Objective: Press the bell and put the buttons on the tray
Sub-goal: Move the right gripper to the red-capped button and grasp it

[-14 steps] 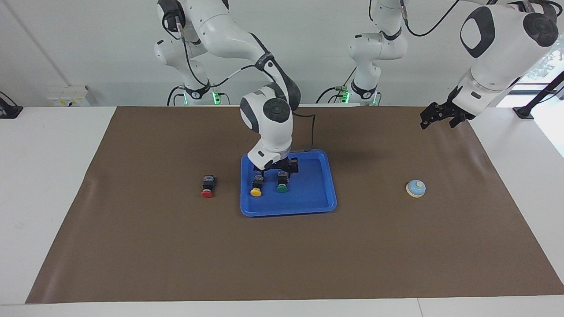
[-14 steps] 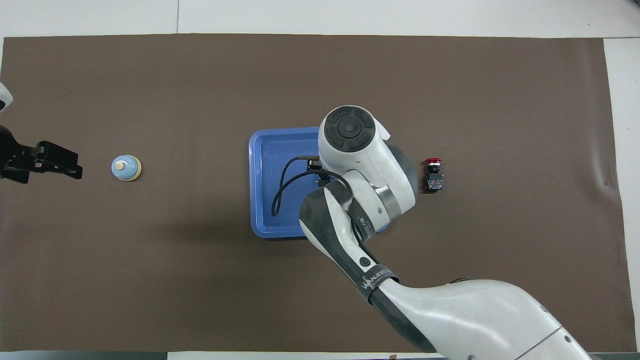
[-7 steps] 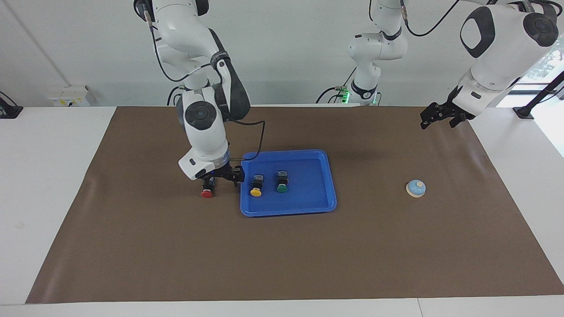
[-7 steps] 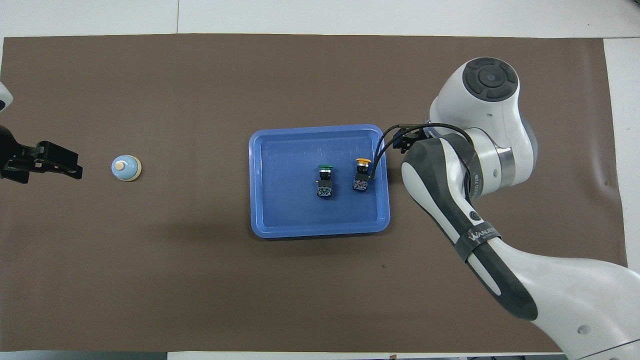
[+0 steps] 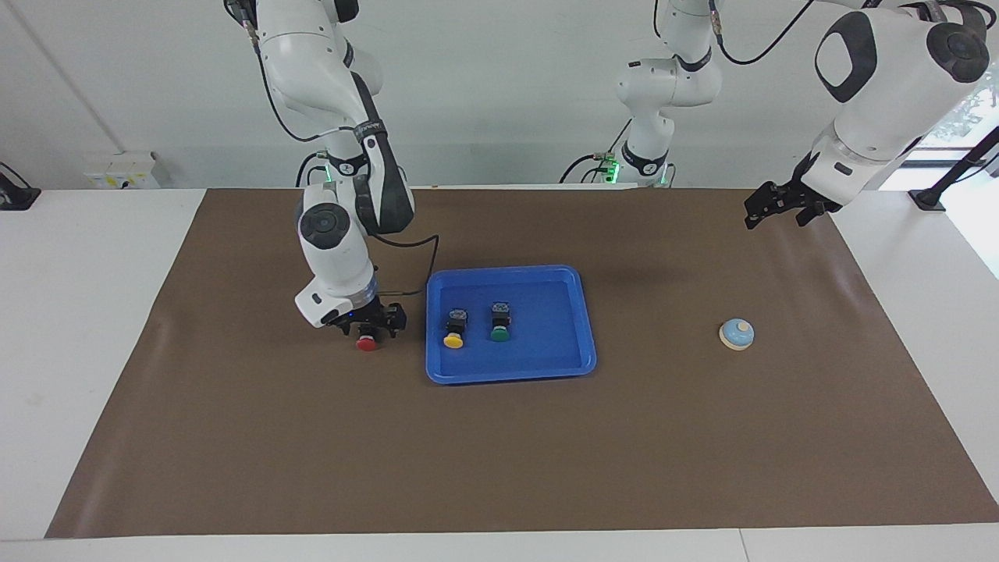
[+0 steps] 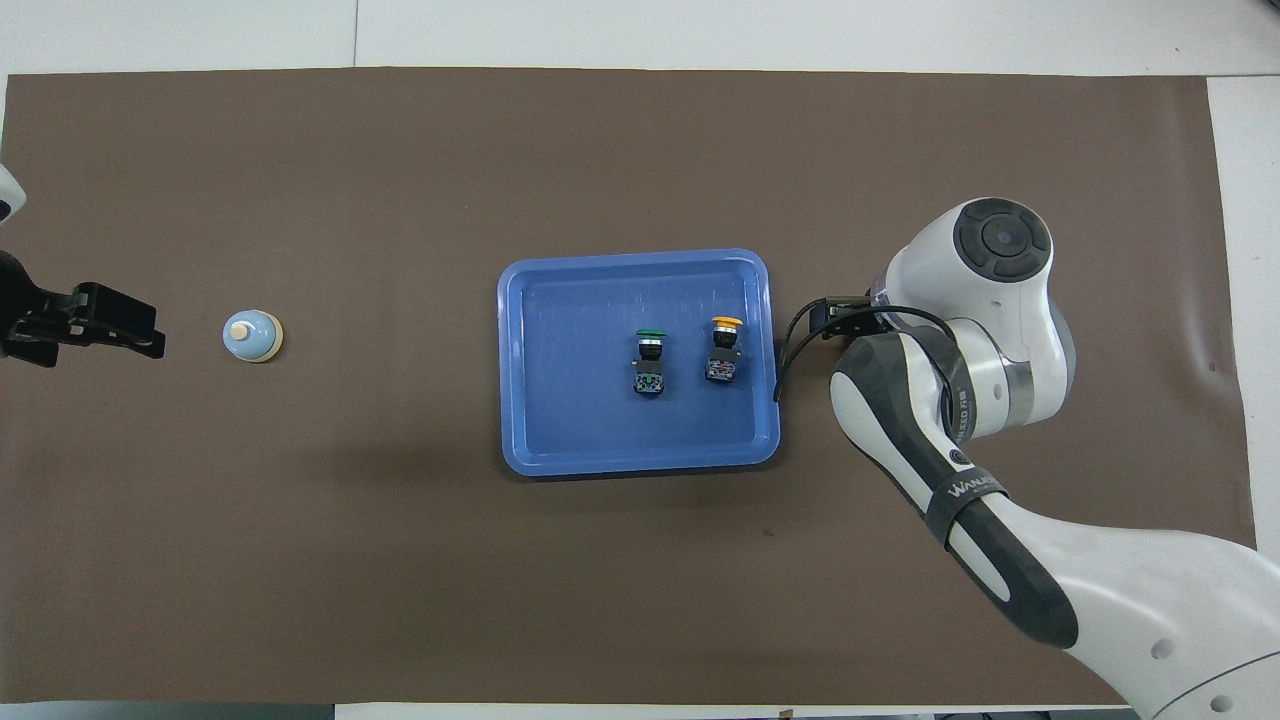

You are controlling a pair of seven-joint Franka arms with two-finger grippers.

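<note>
My right end effector (image 5: 367,326) hangs released around the red button (image 5: 367,342); closing off-centre could twist it.

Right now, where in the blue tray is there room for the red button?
The tray is bare at the end toward the bell, and along the rim nearest the robots. It is crowded where the green button and yellow button sit, beside the red button under the right gripper.
</note>
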